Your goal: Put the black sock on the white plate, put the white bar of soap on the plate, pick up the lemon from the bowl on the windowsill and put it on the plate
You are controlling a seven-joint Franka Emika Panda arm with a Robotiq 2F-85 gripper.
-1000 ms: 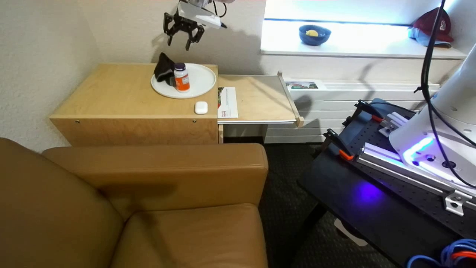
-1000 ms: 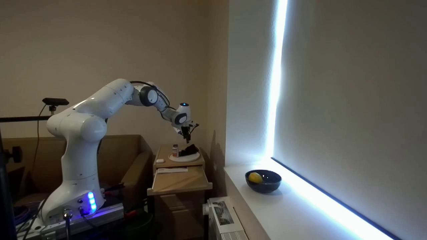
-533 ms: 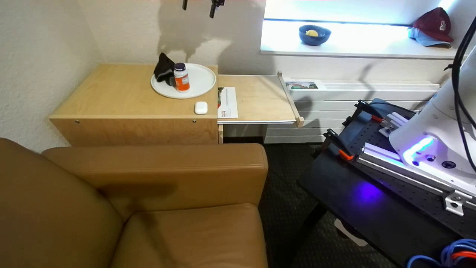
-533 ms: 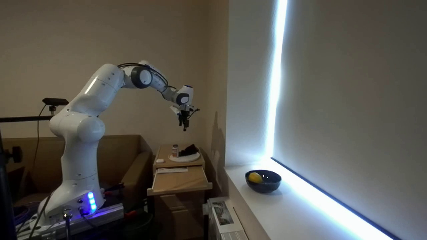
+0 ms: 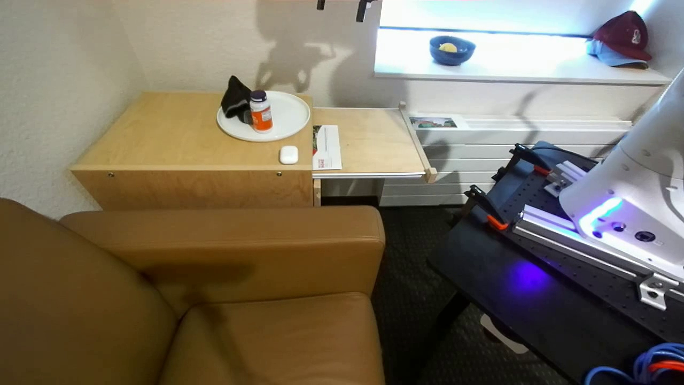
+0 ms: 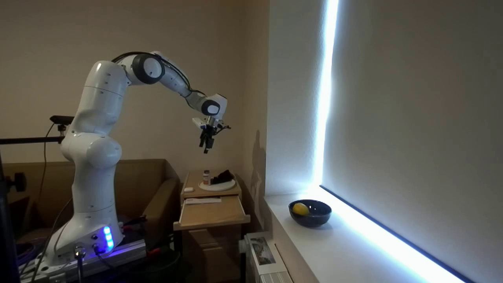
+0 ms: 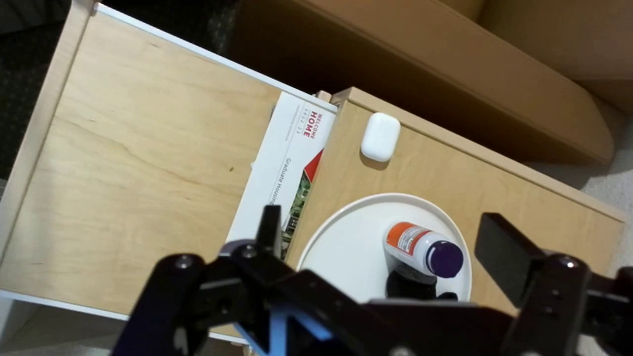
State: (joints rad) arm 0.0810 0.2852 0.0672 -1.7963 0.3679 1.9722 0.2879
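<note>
The black sock [image 5: 235,99] lies bunched on the white plate [image 5: 291,115], beside the bottle. In the wrist view only part of the sock [image 7: 408,287] shows, the rest hidden behind the gripper. A small white rounded block [image 5: 289,155], possibly the soap, sits on the cabinet in front of the plate. The lemon [image 6: 300,209] rests in the dark blue bowl [image 6: 314,223] on the bright windowsill [image 6: 314,251]. My gripper [image 7: 382,225] is open and empty, high above the cabinet. In an exterior view only its fingertips [image 5: 341,7] show at the top edge.
A white and orange bottle [image 5: 262,112] with a dark purple cap stands on the plate. A pulled-out shelf [image 5: 368,139] holds a leaflet [image 5: 327,147]. A brown sofa [image 5: 224,230] stands before the cabinet. Caps [image 5: 622,40] lie at the sill's far end.
My gripper has risen from above the sock and plate and shifted toward the windowsill side, staying open. The sock, plate, bottle, white block, bowl and lemon have not moved.
</note>
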